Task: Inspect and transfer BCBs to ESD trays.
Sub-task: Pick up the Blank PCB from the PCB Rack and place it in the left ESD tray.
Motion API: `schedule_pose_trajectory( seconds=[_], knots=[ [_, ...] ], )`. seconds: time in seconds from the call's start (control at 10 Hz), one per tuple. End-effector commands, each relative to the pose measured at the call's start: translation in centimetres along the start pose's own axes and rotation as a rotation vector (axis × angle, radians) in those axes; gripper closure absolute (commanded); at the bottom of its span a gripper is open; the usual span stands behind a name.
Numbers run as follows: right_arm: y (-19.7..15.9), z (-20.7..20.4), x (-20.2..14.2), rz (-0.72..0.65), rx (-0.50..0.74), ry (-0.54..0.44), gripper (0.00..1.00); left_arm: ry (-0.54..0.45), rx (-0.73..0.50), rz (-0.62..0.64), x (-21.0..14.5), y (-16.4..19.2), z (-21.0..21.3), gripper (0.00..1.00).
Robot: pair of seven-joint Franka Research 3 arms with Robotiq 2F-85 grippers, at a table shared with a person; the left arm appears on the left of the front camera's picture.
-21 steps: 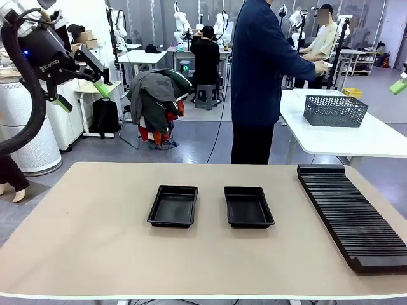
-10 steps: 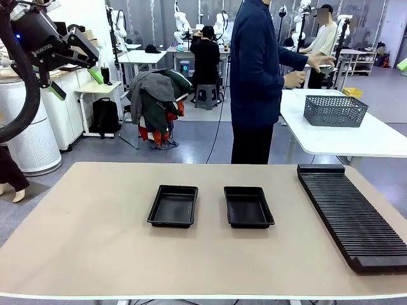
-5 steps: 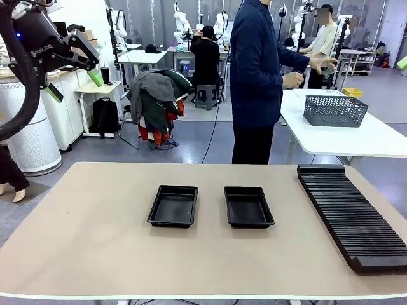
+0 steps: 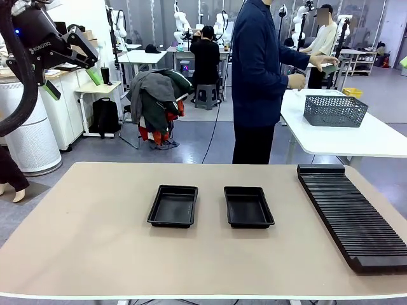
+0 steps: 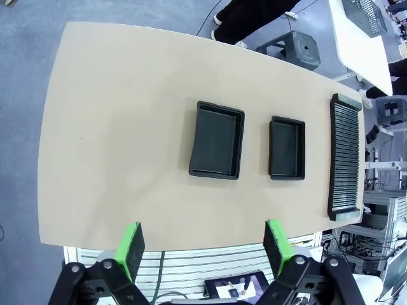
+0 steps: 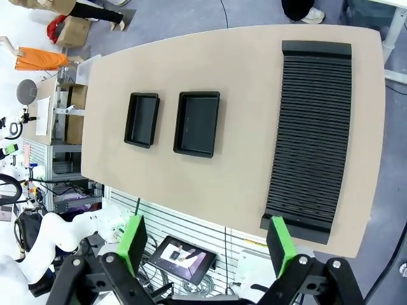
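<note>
Two black ESD trays lie side by side mid-table, both empty: the left tray point(image 4: 173, 206) point(image 5: 217, 149) point(image 6: 142, 119) and the right tray point(image 4: 248, 206) point(image 5: 287, 147) point(image 6: 197, 123). The BCBs are out of view. My left gripper point(image 4: 73, 82) point(image 5: 203, 248) hangs open high above the table's left side, nothing between its green pads. High above the table, my right gripper point(image 6: 206, 244) is open and empty too; one of its green pads point(image 4: 403, 61) peeks in at the right edge.
A long black ribbed rack point(image 4: 353, 216) point(image 5: 345, 162) point(image 6: 311, 133) lies along the table's right side. A person in dark blue point(image 4: 257, 76) stands beyond the far edge, turned toward a white table point(image 4: 362, 140) holding a grey mesh basket point(image 4: 335, 109).
My left gripper has risen and drawn back toward the upper left. The right gripper's pad has moved up at the right edge. The person's hands have shifted at the far table.
</note>
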State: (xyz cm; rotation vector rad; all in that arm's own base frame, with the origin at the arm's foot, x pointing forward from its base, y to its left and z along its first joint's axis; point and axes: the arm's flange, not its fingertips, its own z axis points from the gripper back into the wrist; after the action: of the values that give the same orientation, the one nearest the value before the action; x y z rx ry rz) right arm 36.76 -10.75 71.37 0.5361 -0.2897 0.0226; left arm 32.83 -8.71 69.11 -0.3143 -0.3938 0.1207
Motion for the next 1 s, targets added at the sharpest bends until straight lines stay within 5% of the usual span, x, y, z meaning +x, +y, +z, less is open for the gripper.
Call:
schedule_pose_trajectory(
  seconds=[0.0,0.9],
  knots=[
    [0.2,0.0,-0.3,-0.021,-0.031,0.007,0.0,0.016,0.055,-0.019,0.0,-0.4,0.0,0.0],
    [0.4,-0.2,-0.1,-0.014,-0.022,-0.003,0.0,0.018,0.057,-0.102,1.2,-1.3,-0.3,0.0]
  ],
)
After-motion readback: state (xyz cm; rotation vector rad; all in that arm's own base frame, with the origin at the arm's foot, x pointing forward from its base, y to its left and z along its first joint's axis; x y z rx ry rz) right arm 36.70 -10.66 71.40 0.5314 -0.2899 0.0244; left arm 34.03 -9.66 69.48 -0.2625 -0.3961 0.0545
